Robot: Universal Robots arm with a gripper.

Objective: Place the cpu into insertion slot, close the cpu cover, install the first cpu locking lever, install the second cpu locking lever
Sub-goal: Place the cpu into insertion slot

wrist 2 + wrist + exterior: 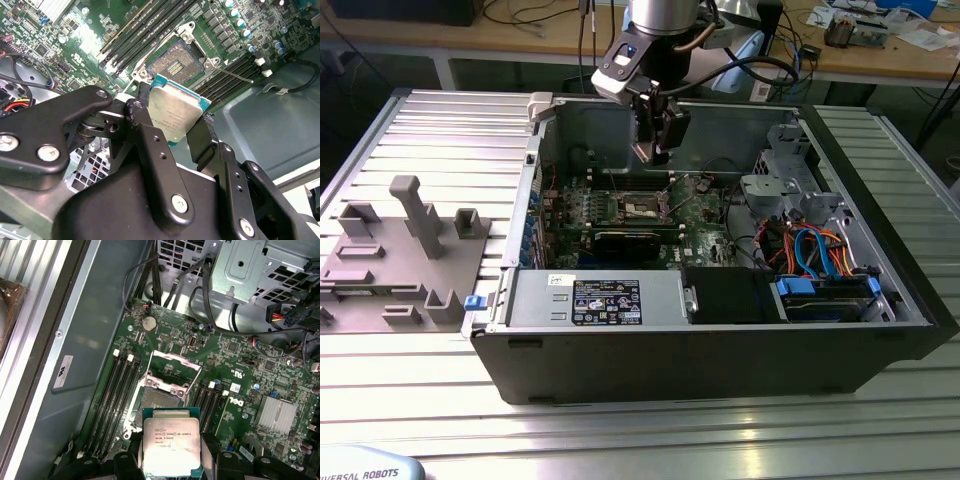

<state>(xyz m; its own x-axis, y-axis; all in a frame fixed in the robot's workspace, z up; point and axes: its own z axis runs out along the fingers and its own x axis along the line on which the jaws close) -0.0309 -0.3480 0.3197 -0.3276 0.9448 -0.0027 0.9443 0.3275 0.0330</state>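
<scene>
The claw (172, 120) is gripping the chip (176, 111) by two opposite edges. Its fingers are closed just to the chip's width and are holding nothing else. In the exterior view the claw (653, 150) is hanging in the upper middle of the frame, inside the open computer case (720, 345) and over the green board (705, 215).

Progress (judged): step one is underway, not finished.
- The chip is hovering above the socket (175, 66), apart from it, so it is not yet seated.
- The cover (176, 358) is standing open, swung up off the socket.
- A thin wire lever (235, 75) is lying loose beside the socket, and nothing looks latched.
- Seating the chip, closing the cover and setting both levers are all left to do.

Chip appearance: in both wrist views it is showing a flat silvery-grey metal top with small dark print. This sits on a thin blue-green base whose rim is peeking out round the lid.

Surroundings: the socket is lying bare, dark inside a silvery rim. Long black memory slots (117, 395) are running along both sides of it. Towards the exterior view's left, a grey parts stand (400, 250) is sitting on the ribbed metal table (620, 440).
</scene>
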